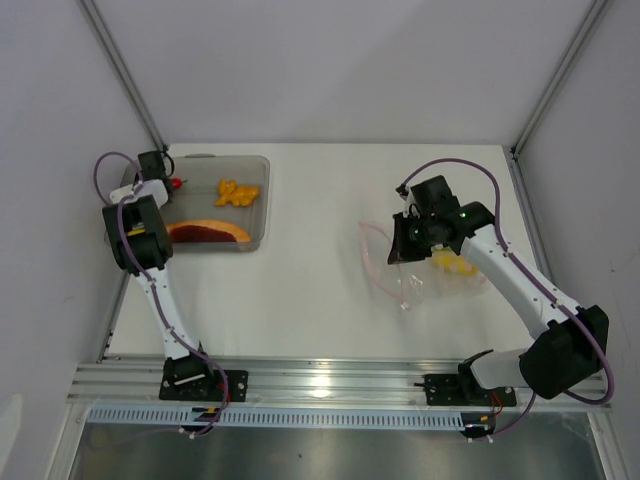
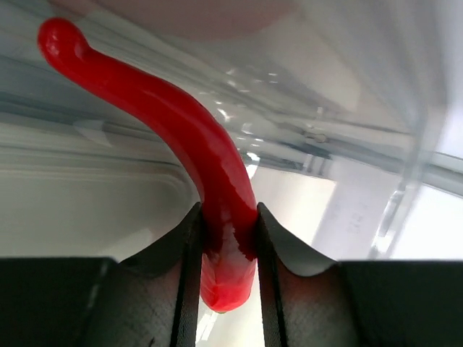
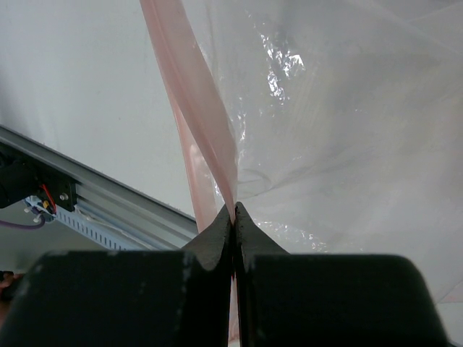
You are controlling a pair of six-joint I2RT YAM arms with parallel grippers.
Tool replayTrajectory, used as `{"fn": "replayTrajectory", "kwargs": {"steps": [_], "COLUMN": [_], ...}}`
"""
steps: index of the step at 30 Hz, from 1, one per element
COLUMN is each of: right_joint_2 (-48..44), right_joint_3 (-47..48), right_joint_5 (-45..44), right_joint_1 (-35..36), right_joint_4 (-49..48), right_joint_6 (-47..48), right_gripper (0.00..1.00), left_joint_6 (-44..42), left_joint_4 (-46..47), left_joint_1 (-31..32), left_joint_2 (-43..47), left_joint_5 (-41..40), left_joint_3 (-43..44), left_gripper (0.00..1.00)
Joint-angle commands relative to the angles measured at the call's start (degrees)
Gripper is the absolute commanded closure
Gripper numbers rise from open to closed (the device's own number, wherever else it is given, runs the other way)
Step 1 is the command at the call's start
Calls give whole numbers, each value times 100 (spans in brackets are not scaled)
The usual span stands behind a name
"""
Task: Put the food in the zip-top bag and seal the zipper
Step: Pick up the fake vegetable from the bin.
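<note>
Zip-top bag [image 1: 415,285] holds yellow pieces [image 1: 452,265]; right fingers [image 3: 215,249] pinch zipper [image 3: 194,108], left fingers [image 2: 307,289] grip red chili [image 2: 188,137].

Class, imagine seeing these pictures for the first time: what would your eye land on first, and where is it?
The bright red chili stands out, pinched in the left gripper at the left end of the grey tray. On the right of the table, the right gripper is shut on the pinkish-red zipper of the clear bag, with yellow pieces showing through it.

Red chili [image 2: 210,181] in left tool [image 2: 228,217]; yellow pieces [image 1: 452,264] inside clear bag [image 1: 420,275]; zipper [image 3: 195,123] in right tool [image 3: 233,213].
</note>
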State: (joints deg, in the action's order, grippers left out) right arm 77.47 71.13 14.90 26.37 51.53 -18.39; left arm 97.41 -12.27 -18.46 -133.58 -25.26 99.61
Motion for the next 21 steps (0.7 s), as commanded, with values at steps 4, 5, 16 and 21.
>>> {"fn": "replayTrajectory", "kwargs": {"steps": [4,5,16,21], "right_joint_2": [-109,-179,-426,-435], "right_joint_3": [147,138,-91,-135], "right_joint_5": [-57,-66,-302,-566], "right_joint_1": [-44,-27,-53,-115], "right_joint_4": [-29,-37,-29,6], "right_joint_6": [20,20,20,160], "right_gripper": [100,100,100,100], "left_joint_6": [-195,-239,-802,-828], "left_joint_4": [822,980,1621,1956], "left_joint_1": [-88,-70,351,702], "left_joint_2": [613,762,2342,3336], "left_joint_5": [257,310,671,1329], "left_joint_3": [-933,-1100,-2637,-3684], "left_gripper": [94,96,99,100]}}
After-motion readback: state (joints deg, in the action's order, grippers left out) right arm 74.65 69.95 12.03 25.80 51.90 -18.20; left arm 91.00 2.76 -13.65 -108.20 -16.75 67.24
